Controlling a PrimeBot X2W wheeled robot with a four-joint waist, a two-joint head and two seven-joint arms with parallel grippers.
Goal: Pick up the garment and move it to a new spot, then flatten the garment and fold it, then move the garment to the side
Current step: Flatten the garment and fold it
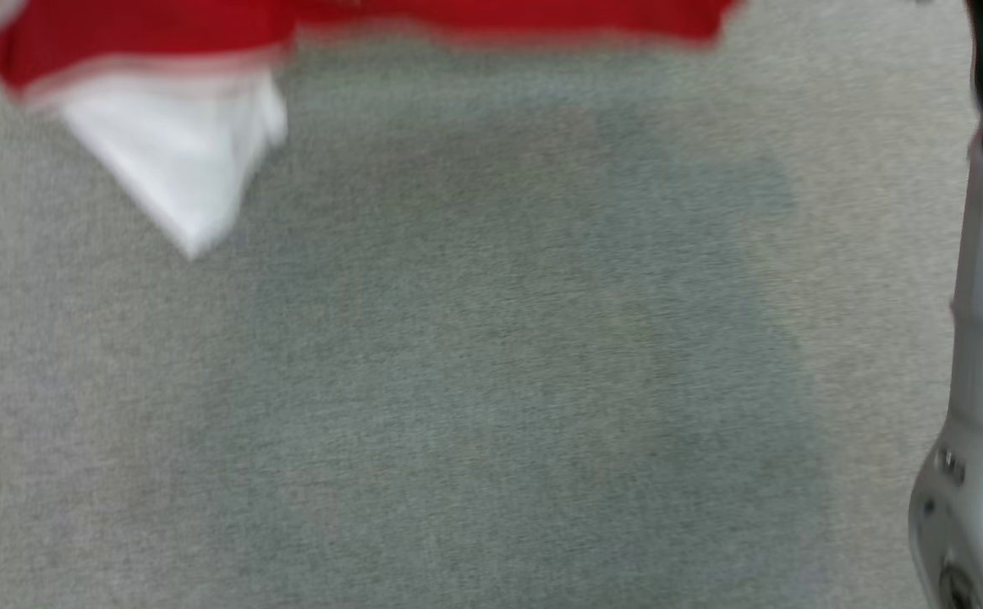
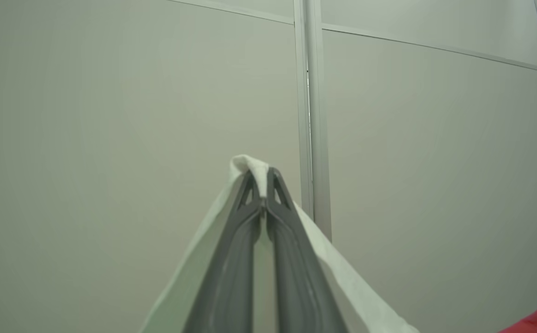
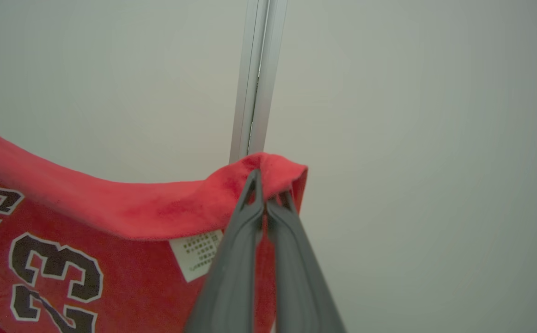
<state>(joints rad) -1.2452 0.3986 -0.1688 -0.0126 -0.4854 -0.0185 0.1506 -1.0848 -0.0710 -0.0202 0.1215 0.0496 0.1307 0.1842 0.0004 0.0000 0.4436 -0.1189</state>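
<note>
Carrying step, I judge: the garment (image 1: pixel 491 17) is hanging at twelve o'clock above the grey surface (image 1: pixel 491 381). Left fingers (image 2: pixel 234 259) are clamping its white cloth, right fingers (image 3: pixel 291 277) its red edge. Next, the move is calling for lowering it, stretched taut, onto a new spot.

Surface | you see a grey, woven-looking counter (image 1: pixel 204 465) | a soft darker shadow lies across its middle | view blurred

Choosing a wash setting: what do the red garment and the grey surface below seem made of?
The garment looks like matte knit fabric, perhaps cotton: fuzzy nap along its rolled edge. The grey surface looks like felt or carpet: flecked, matte.
</note>
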